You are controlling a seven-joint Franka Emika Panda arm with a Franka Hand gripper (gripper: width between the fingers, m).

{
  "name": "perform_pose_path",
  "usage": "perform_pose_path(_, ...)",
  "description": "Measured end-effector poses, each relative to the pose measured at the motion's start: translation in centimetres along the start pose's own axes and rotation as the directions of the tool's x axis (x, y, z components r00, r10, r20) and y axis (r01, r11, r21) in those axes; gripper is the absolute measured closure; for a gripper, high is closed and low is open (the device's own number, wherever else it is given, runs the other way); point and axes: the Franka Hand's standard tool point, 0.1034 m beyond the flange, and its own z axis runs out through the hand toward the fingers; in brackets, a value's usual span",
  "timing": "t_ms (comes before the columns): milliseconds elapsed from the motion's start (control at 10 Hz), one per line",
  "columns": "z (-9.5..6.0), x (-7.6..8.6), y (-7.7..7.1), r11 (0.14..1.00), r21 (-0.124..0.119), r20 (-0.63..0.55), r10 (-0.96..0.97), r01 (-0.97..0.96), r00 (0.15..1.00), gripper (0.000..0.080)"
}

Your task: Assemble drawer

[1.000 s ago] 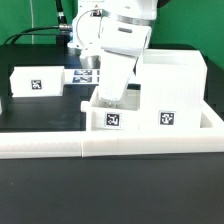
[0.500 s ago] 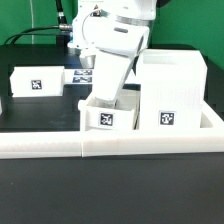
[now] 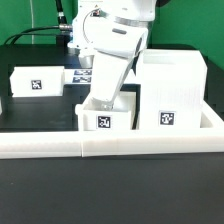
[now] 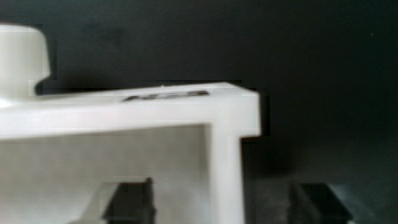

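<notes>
- Gripper [image 3: 106, 100]: lowered into the small tray. In the wrist view the gripper [image 4: 224, 205] straddles one tray wall. Its dark fingers [image 4: 128, 200] stand apart, with a clear dark gap on at least one side of the wall. Judged released, not pinching.
- Small tray [image 3: 104, 118]: white, open-topped, tag facing the camera. It sits on the black table [image 3: 110, 190], just beside the housing on the exterior view's left and right behind the border rail. The wrist view shows its wall corner [image 4: 228, 110] and a rounded white knob [image 4: 18, 55].
- Housing [image 3: 170, 88]: a large white box, upright, tag low on its front. The tray is not inside it.
- Second tray [image 3: 38, 82]: well apart, at the exterior view's left.
- Border rail [image 3: 110, 146]: long, low and white, across the front.
- Hazard, slack hold: with the jaws unclosed, any shove could make the tray pivot round the fingers and skew.
- Hazard, snagging: the tray is close to both rail and housing, so a corner may catch and jam or tip it.
- Hazard, misalignment: a skewed tray would probably bind at the housing's opening, which cannot be seen from here.
</notes>
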Motion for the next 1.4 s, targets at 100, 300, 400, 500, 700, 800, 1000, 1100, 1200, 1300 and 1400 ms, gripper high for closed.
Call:
perform_pose_path(100,-0.5,-0.2,0.0,1.000,0.003,0.004,-0.006,0.006,1.000,0.0257)
perform_pose_path(300,-0.8,-0.7,0.1,1.000,0.001,0.001,-0.016,0.016,1.000,0.0184)
perform_pose_path(400,-0.8,-0.8,0.1,1.000,0.001,-0.001,-0.022,0.022,1.000,0.0157)
perform_pose_path(500,-0.8,-1.2,0.5,0.999,-0.007,-0.012,-0.041,0.041,0.999,0.0151)
perform_pose_path(700,-0.6,-2.2,1.0,0.997,-0.009,-0.089,-0.082,0.081,0.993,0.0150)
perform_pose_path(800,-0.6,-2.4,1.2,0.994,-0.010,-0.126,-0.111,0.110,0.986,0.0150)
perform_pose_path(1000,-0.5,-3.2,1.4,0.993,-0.004,-0.183,-0.115,0.116,0.976,0.0150)
perform_pose_path(1100,-0.4,-3.5,1.4,0.994,-0.002,-0.187,-0.107,0.108,0.977,0.0150)
perform_pose_path(1200,-0.4,-3.4,1.4,0.994,-0.001,-0.186,-0.105,0.106,0.977,0.0150)
perform_pose_path(1300,-0.3,-3.4,1.3,0.994,0.000,-0.186,-0.104,0.106,0.977,0.0150)
perform_pose_path(1400,-0.3,-3.1,1.1,0.994,0.003,-0.188,-0.107,0.110,0.976,0.0150)
